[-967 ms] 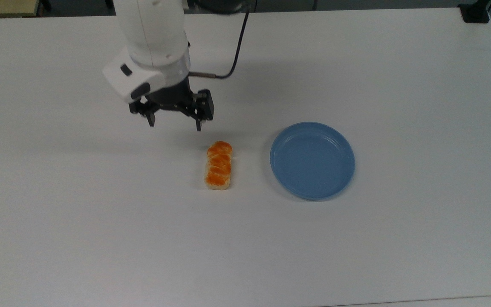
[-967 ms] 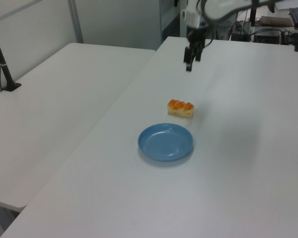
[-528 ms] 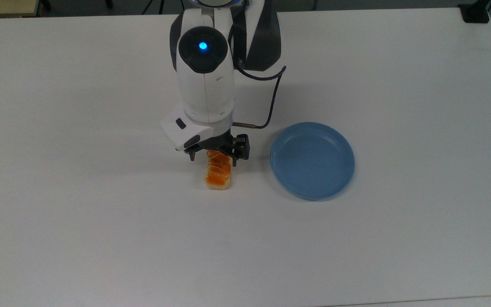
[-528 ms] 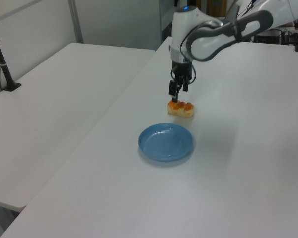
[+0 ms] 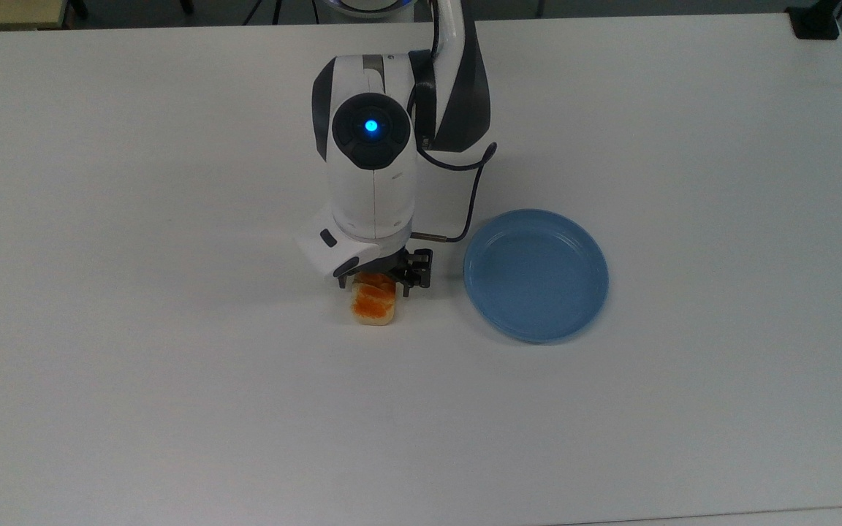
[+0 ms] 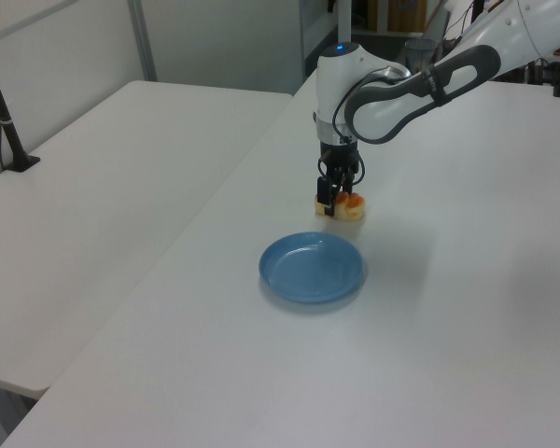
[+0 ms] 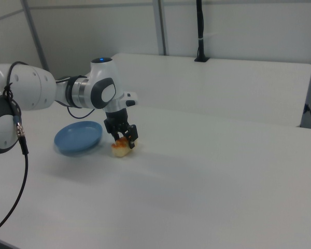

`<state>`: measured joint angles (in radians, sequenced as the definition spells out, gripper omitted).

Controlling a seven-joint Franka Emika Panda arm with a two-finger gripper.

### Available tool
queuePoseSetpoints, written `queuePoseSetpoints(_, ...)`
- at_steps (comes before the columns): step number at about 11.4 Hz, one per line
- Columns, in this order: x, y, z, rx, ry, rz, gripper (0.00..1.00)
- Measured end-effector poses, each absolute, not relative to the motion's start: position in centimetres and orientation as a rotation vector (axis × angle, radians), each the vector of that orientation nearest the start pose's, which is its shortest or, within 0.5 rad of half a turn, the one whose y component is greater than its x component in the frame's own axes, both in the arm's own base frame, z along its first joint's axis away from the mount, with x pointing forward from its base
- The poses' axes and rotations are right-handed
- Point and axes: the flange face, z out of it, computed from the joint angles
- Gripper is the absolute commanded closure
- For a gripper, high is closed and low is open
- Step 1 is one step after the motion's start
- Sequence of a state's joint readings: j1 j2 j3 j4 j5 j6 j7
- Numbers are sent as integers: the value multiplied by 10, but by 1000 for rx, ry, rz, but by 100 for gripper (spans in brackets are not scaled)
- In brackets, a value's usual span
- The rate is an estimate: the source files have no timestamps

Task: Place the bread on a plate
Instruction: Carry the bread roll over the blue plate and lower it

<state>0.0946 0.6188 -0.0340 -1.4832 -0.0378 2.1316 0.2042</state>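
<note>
While the Arm Bends Low Over the Loaf

Wrist pointing straight down, the claw (image 5: pixel 378 281) straddles the bread (image 5: pixel 373 305), fingers open on either side. The bread lies on the white tabletop (image 5: pixel 172 402), just beside the plate (image 5: pixel 536 275), apart. Open tabletop surrounds both.

Bread beside plate on the counter

In the top view, the bread (image 5: pixel 373 305) lies on the counter (image 5: pixel 136 329) just left of the plate (image 5: pixel 535 275), apart; the gripper (image 5: pixel 376 283) sits over the bread's far end.
</note>
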Motion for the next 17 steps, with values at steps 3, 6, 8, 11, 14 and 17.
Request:
queuePoseSetpoints(3,714,47,318,-3186,181,-68,62)
queuePoseSetpoints(6,715,54,334,-3183,166,-87,60)
queuePoseSetpoints(8,708,91,369,-3182,84,-92,58)
queuePoseSetpoints(11,688,179,386,-3177,-56,-96,58)
queuePoseSetpoints(14,681,215,370,-3179,-27,-76,57)
queuePoseSetpoints(17,685,241,335,-3162,65,-126,47)
